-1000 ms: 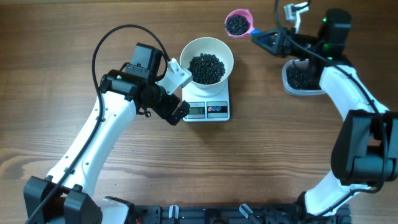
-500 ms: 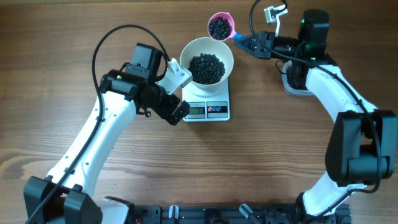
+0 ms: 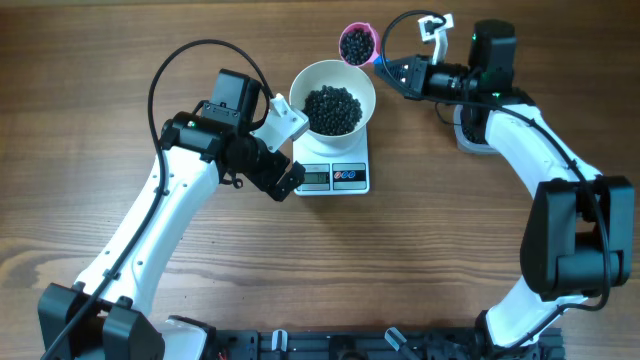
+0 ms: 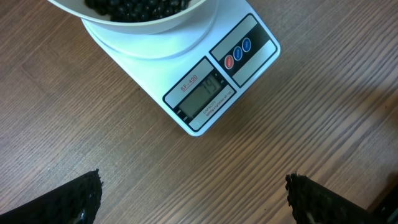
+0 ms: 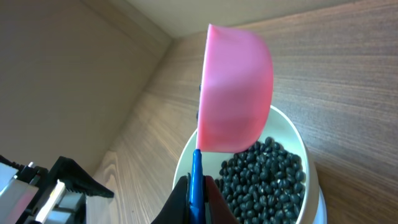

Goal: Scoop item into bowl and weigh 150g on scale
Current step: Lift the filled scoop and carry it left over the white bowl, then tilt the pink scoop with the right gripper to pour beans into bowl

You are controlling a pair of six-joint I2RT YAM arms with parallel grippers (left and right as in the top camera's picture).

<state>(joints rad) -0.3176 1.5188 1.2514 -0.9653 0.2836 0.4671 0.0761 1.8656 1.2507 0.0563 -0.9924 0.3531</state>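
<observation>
Pink scoop (image 5: 236, 93) shifted left since a second ago, now at the far rim of the bowl (image 3: 298, 90). Nearest: left gripper (image 3: 290, 150), fingers spread wide, empty, beside the scale (image 3: 335, 176). Bowl sits on scale, black beads (image 3: 332, 108) heaped inside. Farthest: right gripper (image 3: 392, 70) pinched tight on the scoop's blue handle; scoop carries beads.
</observation>
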